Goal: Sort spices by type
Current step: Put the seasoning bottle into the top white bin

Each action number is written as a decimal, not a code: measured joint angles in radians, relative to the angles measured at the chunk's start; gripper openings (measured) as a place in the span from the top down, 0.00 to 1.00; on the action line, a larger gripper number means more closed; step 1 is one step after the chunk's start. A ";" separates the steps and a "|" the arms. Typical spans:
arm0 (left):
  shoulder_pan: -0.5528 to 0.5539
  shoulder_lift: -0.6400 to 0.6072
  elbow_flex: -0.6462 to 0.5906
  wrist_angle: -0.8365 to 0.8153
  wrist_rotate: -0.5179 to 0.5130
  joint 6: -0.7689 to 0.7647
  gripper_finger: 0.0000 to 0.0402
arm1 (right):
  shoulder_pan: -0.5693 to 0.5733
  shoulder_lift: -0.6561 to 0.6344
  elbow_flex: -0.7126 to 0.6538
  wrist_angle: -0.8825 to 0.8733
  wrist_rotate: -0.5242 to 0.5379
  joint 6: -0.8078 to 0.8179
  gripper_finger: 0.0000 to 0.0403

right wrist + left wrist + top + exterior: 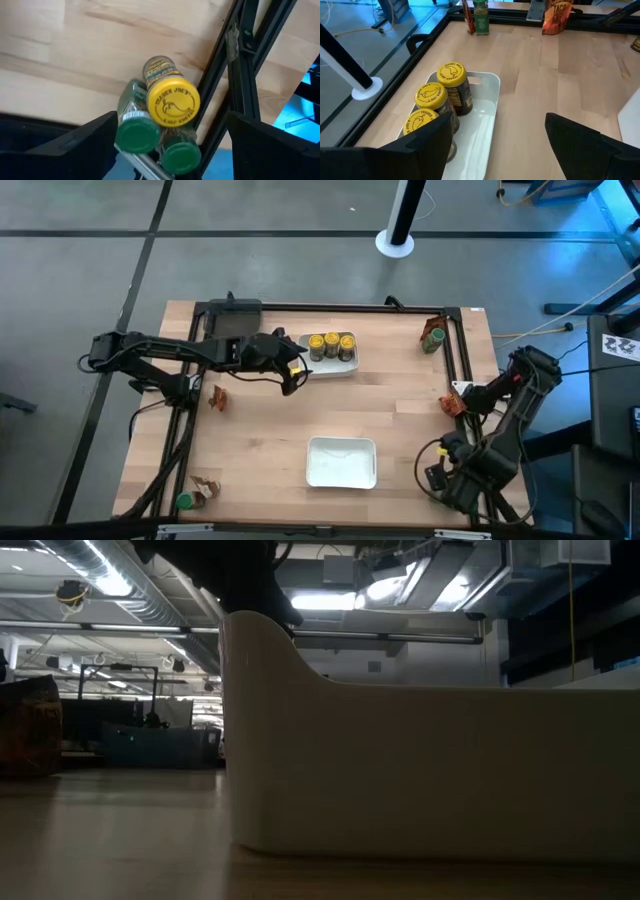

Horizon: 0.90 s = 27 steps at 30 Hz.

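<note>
The light wooden plank surface [280, 430] stands on a grey floor [70, 250] crossed by dark seam lines. A black metal frame [330, 306] runs along the surface's far edge and down both side edges. Beyond the far edge a white pole on a round white base [396, 242] rises from the floor. In the low view, the room behind is dim: bright ceiling light strips [110, 582], silver ducting [150, 600] overhead, and dark furniture [165, 745] along the back.
</note>
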 joint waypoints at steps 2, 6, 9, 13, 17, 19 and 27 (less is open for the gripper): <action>-0.008 0.000 0.000 0.000 0.000 0.003 0.26 | -0.002 0.000 -0.021 0.013 -0.009 -0.001 0.08; -0.018 0.000 0.000 0.000 0.000 0.007 0.26 | -0.003 0.000 -0.068 0.041 -0.009 -0.002 0.08; -0.018 0.000 0.000 0.000 0.000 0.010 0.26 | -0.003 0.000 -0.115 0.094 -0.031 0.021 0.08; -0.018 0.000 0.000 0.004 0.000 0.016 0.26 | -0.002 0.000 -0.185 0.178 -0.062 0.034 0.08; -0.018 0.000 0.000 0.027 0.000 0.025 0.26 | -0.003 0.000 -0.235 0.219 -0.070 0.040 0.08; -0.018 0.000 0.000 0.037 0.000 0.037 0.26 | -0.003 0.000 -0.252 0.225 -0.102 0.053 0.08; -0.018 0.000 0.000 0.049 0.000 0.045 0.26 | -0.003 0.000 -0.267 0.273 -0.114 0.053 0.08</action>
